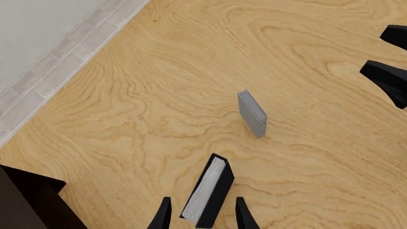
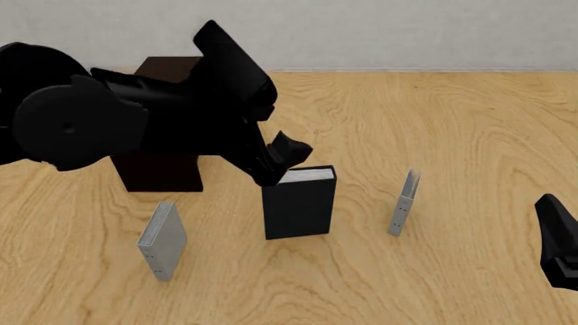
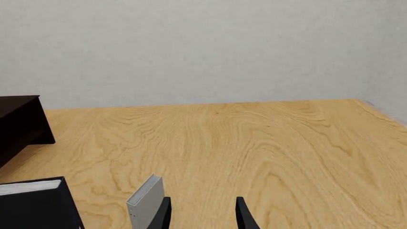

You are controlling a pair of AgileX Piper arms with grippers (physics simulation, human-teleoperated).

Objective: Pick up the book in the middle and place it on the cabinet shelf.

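Two arms at my counter: the cabinet shelf stands just behind-left of the book, upright for an edge grasp. My left end effector hangs above it, open; right end effector idles open.

— What is the left arm doing?
— It is reaching forward over the table's middle, wrist bent down, the left gripper hanging with fingers parted.
— And the right?
— It is sitting low at the near right edge, the right gripper holding its fingers apart, pointing forward.
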